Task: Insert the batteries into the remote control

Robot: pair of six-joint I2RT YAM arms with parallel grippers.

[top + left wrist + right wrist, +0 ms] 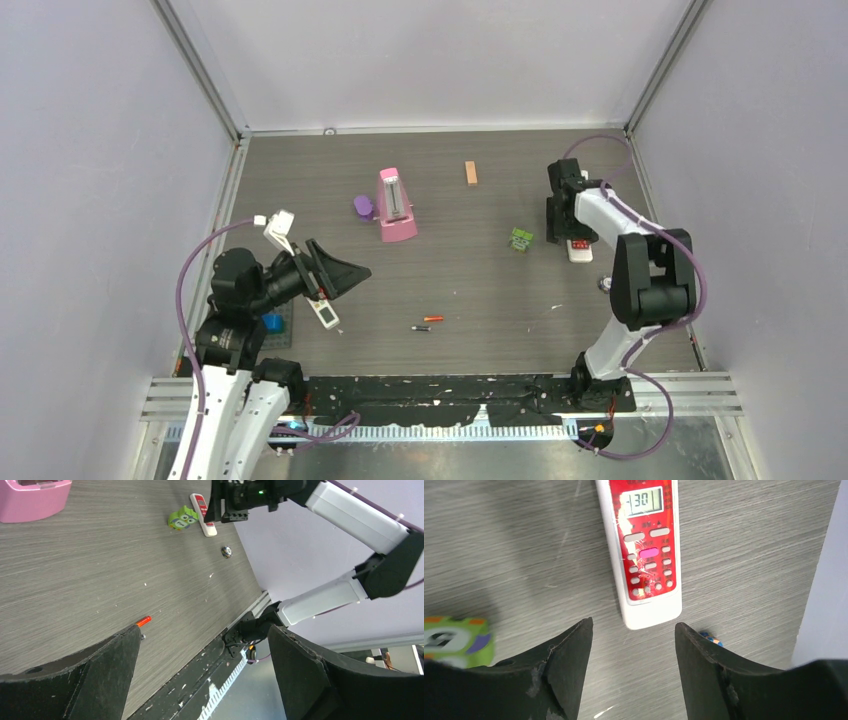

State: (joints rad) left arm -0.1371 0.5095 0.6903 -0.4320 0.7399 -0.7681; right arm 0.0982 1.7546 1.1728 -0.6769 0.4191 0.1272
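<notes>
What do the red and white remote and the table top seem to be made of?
The red and white remote: probably hard plastic, with a glossy white shell and a scratched red face. The table top: likely matte laminate with printed grey wood grain; real wood cannot be ruled out.
</notes>
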